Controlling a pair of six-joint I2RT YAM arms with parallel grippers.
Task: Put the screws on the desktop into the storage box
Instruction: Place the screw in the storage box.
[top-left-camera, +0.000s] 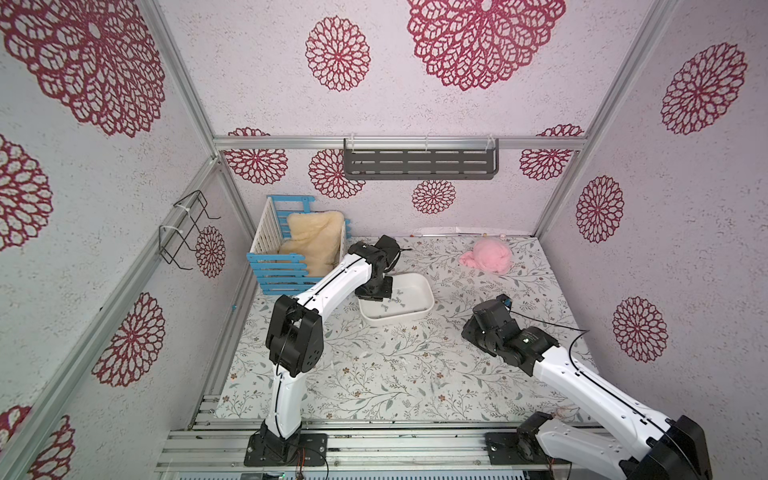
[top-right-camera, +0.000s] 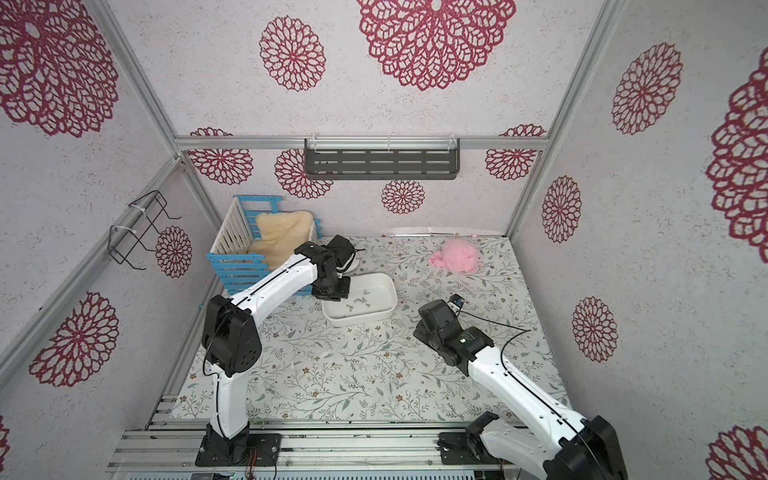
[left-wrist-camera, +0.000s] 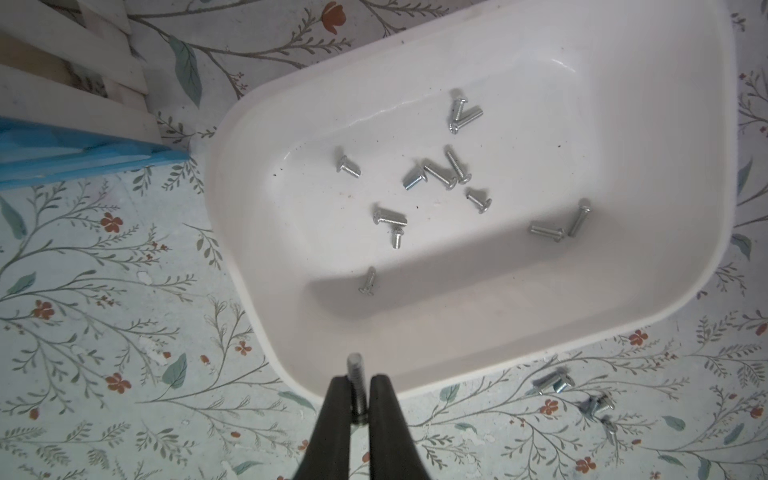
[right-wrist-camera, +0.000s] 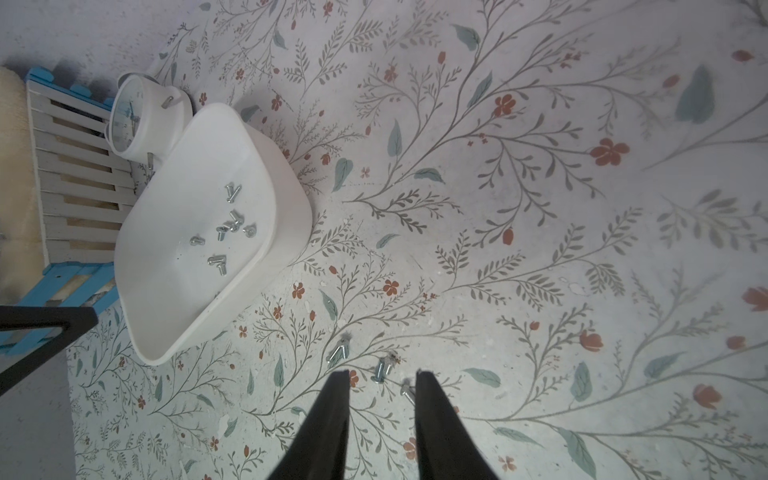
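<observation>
The white storage box (left-wrist-camera: 257, 232) sits on the leafy desktop (top-left-camera: 395, 365), and several silver screws (left-wrist-camera: 436, 174) lie in it. My left gripper (left-wrist-camera: 360, 384) is shut on one screw (left-wrist-camera: 356, 370), whose threaded end points over the box's near rim. Under the left wrist in both top views lies the box (top-left-camera: 419, 311) (top-right-camera: 384, 309). A few loose screws (left-wrist-camera: 552, 382) rest on the desktop beside the box. My right gripper (right-wrist-camera: 383, 372) is part open and empty, high over the desktop, with these loose screws (right-wrist-camera: 337, 353) well below and beyond the fingertips.
A blue-and-white slatted crate (top-left-camera: 291, 249) with a cream fleece stands behind the box at the left. A round white clock (right-wrist-camera: 129, 116) touches the box's far end. A pink cloth (top-left-camera: 488, 255) lies at the back right. A grey shelf (top-left-camera: 419, 164) hangs on the back wall.
</observation>
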